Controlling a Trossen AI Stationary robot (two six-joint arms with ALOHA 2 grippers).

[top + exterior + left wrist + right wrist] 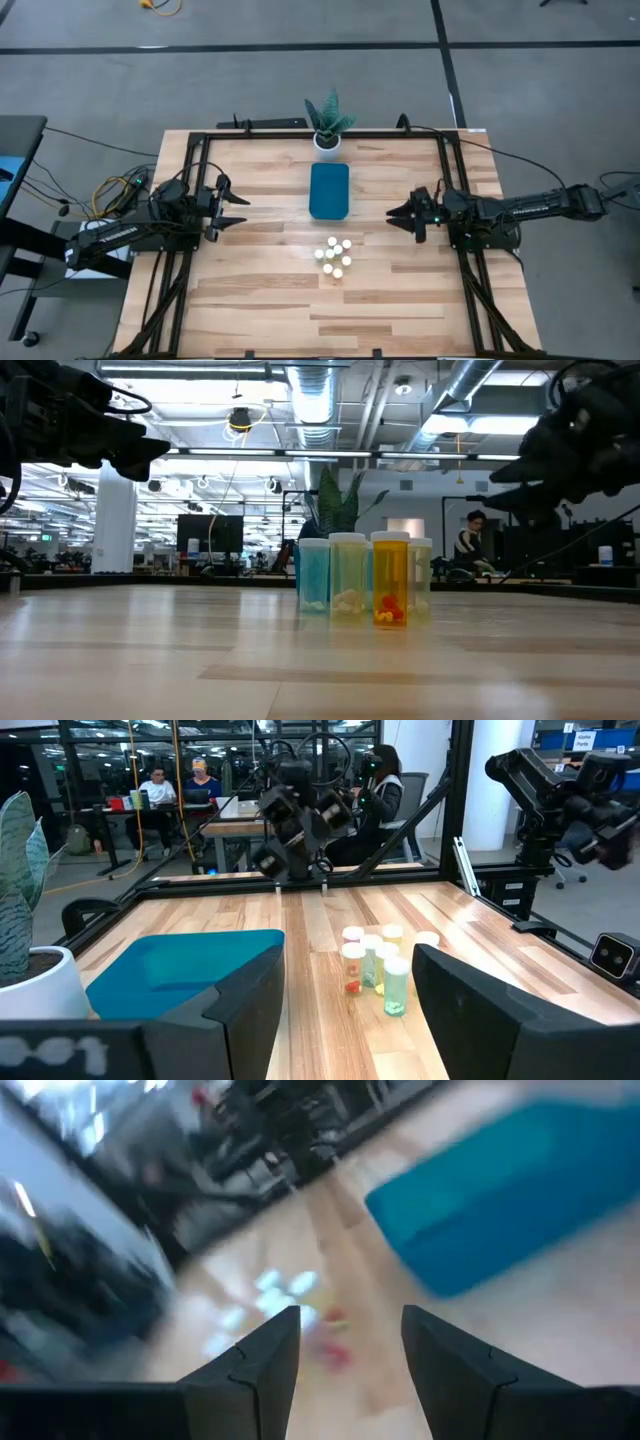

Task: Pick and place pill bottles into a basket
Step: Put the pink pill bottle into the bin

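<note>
Pill bottles [334, 258]: tight upright cluster on table [260, 300], near its middle, just in front of basket [329, 190]; none inside basket. Low view shows tinted clear bodies, one amber holding red pills. Basket: teal, flat on table, between cluster and potted plant [328, 122]. Left gripper [238, 208]: raised at left side of table, jaws spread, empty. Right gripper [393, 216]: raised at right side, jaws spread, empty, pointing toward cluster. Seated people visible beyond table.

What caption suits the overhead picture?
Two arms are at either side of a wooden table; pill bottles cluster near a teal basket, beside a potted plant.
</note>
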